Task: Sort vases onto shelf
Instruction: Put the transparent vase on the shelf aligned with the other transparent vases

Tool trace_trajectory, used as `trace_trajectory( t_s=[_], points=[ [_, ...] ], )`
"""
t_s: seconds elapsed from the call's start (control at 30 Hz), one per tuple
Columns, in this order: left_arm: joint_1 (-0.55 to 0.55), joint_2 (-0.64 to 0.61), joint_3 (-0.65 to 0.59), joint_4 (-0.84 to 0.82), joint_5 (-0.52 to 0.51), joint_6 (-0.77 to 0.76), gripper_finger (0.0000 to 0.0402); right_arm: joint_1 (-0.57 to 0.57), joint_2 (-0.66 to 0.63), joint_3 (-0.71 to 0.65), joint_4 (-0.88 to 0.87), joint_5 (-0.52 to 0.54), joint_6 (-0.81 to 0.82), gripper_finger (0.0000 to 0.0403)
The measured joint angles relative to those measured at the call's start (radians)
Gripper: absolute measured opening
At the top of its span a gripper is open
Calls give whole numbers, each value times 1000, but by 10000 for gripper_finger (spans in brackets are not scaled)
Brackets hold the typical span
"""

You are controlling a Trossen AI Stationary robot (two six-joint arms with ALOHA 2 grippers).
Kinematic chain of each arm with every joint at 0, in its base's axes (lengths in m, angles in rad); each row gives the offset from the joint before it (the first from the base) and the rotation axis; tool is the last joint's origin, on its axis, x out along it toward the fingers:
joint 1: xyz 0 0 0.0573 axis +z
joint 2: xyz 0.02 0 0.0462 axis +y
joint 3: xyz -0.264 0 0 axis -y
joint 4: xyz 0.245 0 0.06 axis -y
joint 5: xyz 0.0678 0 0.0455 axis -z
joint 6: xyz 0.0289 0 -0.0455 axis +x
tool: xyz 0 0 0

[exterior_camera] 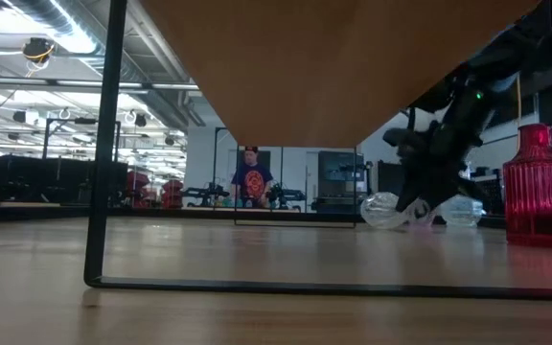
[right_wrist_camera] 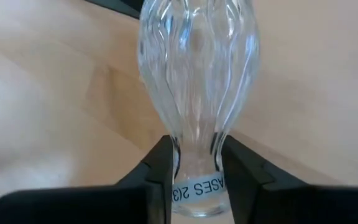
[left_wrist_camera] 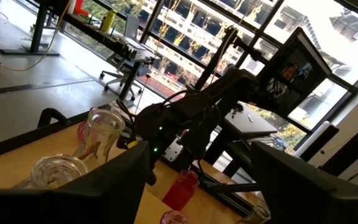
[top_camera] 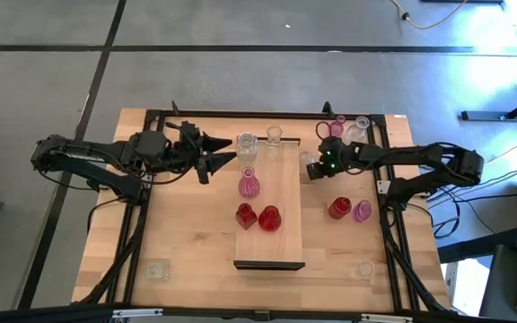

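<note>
the right gripper (right_wrist_camera: 194,180) is closed on the narrow neck of a clear ribbed vase (right_wrist_camera: 197,74), holding it just off the right edge of the shelf (top_camera: 269,256), near its far end, low over the tabletop (top_camera: 187,233). the left gripper (top_camera: 225,152) hangs by the shelf's far left corner with its fingers spread apart and nothing between them. on the shelf stand a pink narrow-necked vase (top_camera: 249,185), two deep red vases (top_camera: 258,217) and two clear ones (top_camera: 259,139). right of the shelf sit a red vase (top_camera: 339,208) and a pink one (top_camera: 362,211).
</note>
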Motion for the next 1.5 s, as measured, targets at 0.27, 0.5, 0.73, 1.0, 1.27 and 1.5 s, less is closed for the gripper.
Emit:
trace_trajectory(
  t_s=[0.27,0.5,0.73,1.0,1.27,1.5],
  points=[
    [0,0,0,-12,0,2,274,0,-93,164,-348,-2,-188,54],
    [0,0,0,-18,-1,24,274,0,-112,322,-660,-1,-356,57],
    [0,0,0,-19,-1,27,274,-1,-112,398,-834,-57,-461,54],
    [1,0,0,-16,51,-5,274,0,-119,522,-951,-177,-540,54],
    [-12,0,0,-19,31,17,274,0,-133,696,-952,-210,-528,54],
    [-12,0,0,26,26,21,274,0,-152,767,-895,-278,-483,54]
  ],
)
